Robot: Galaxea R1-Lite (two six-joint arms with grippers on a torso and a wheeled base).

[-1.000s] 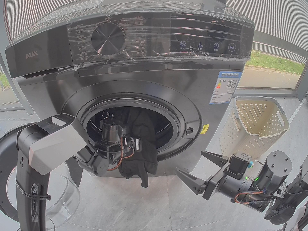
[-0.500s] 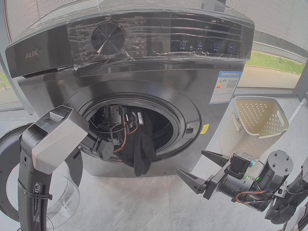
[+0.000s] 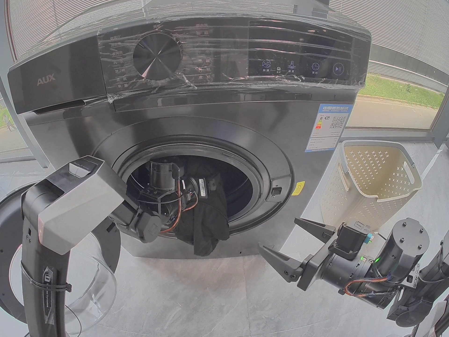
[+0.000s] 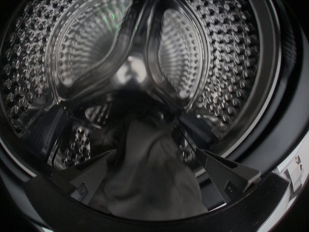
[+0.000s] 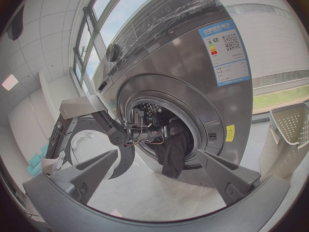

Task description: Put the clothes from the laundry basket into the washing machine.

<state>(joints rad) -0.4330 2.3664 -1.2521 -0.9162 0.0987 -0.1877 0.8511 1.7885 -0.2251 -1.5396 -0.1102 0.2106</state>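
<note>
now | left gripper (image 4: 154, 150) spread, backed slightly | dark garment (image 3: 208, 221) seemingly half-in drum (image 4: 96, 49) | right gripper (image 3: 277, 233) spread

On the washing machine (image 3: 262, 118) before me I see a pale brand word (image 3: 46, 79) on the drawer front (image 3: 70, 87); small white icons (image 3: 301, 67) on the control panel (image 3: 224, 47); a blue-and-white energy label (image 3: 328, 127) with coloured bars and a square code; a yellow sticker (image 3: 298, 188) beside the door latch (image 3: 277, 191), its print too small for me to read.

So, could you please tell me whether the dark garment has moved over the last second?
Yes. The dark garment has risen: its hanging end sits closer to the washing machine door rim than before.
</note>
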